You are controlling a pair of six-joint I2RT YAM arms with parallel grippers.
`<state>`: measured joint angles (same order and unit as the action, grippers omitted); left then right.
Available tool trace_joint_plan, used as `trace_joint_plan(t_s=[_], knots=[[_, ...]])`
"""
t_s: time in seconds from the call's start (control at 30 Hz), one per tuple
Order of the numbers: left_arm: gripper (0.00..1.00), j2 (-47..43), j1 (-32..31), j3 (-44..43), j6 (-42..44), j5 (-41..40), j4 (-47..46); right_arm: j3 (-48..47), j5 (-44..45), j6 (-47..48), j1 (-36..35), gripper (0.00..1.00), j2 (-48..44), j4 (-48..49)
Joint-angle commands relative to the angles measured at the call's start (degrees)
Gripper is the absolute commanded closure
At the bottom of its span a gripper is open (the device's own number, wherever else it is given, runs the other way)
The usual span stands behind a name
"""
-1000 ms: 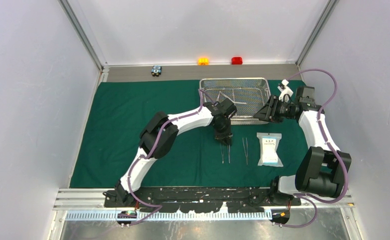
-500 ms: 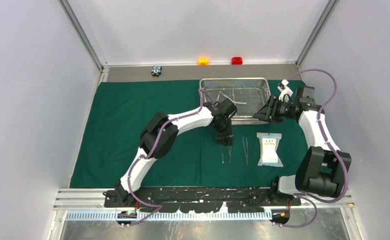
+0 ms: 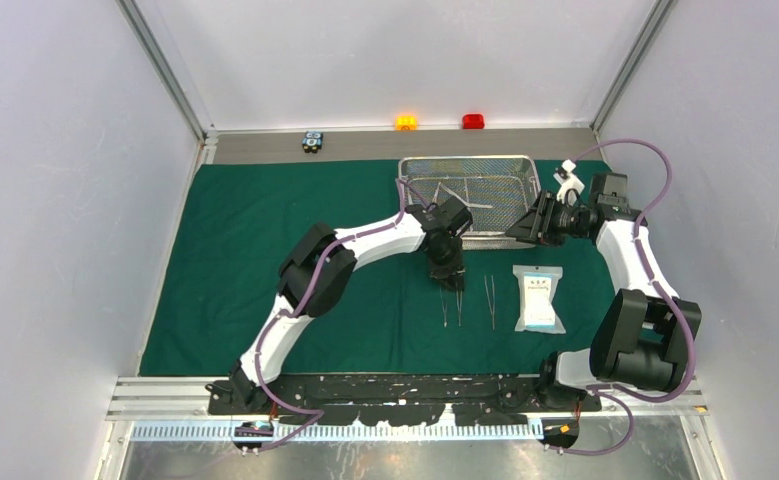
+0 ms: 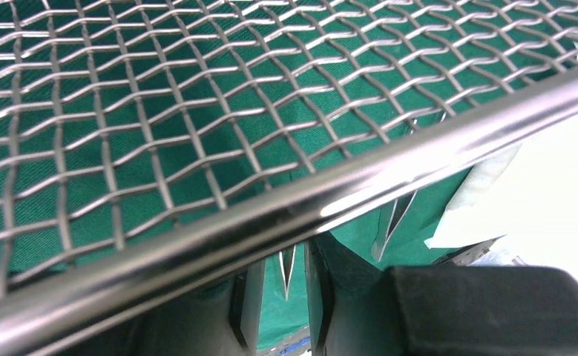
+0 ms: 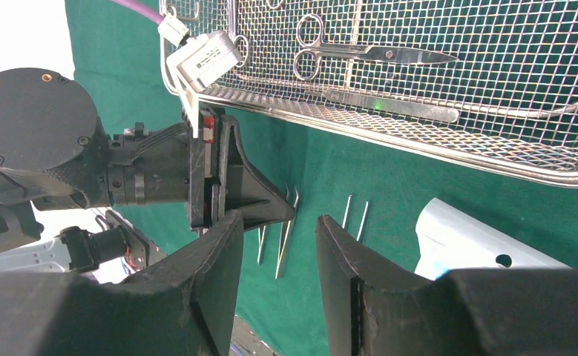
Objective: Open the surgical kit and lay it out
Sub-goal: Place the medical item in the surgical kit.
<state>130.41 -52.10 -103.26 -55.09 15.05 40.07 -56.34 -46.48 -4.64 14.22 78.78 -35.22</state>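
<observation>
The tray (image 3: 468, 160) sits on the cloth (image 3: 265, 240) just beyond both sets of jaws. Its near rim runs right across the left wrist view and blocks most of it. The left jaws point down at the cloth, slightly parted, with nothing pinched between them. Two slim steel tools (image 3: 450, 308) lie just below their tips. Next, toward the right jaws, lie the tweezers (image 3: 490, 300) and then the packet (image 3: 540, 298), whose small print is too fine to read. The right jaws hang released and empty at the tray's near right corner. Inside the tray lie scissors (image 5: 375, 53) and a straight tool (image 5: 397, 105). Well past the tray, on the bare counter (image 3: 255, 147), stand a black-blue block (image 3: 312, 141), an orange block (image 3: 405, 122) and a red block (image 3: 473, 121).
</observation>
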Motion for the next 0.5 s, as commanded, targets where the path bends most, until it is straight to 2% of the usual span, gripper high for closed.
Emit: trace_joint_plan(t_s=[0.0,0.27,0.47], knots=[[0.72,-2.74,0.24,0.97,0.50,-0.20,-0.84,-0.86,-1.07,0.09,0.32,0.54,0.23,0.42],[0.70,-6.35,0.16,1.97,1.16,-0.88,-0.94,-2.81,0.68,-0.38,-0.52,0.54,0.15,1.28],[0.68,-10.45,0.22,3.06,2.66,-1.55,-0.54,-8.26,5.12,-0.91,-3.31,0.53,3.06,3.92]])
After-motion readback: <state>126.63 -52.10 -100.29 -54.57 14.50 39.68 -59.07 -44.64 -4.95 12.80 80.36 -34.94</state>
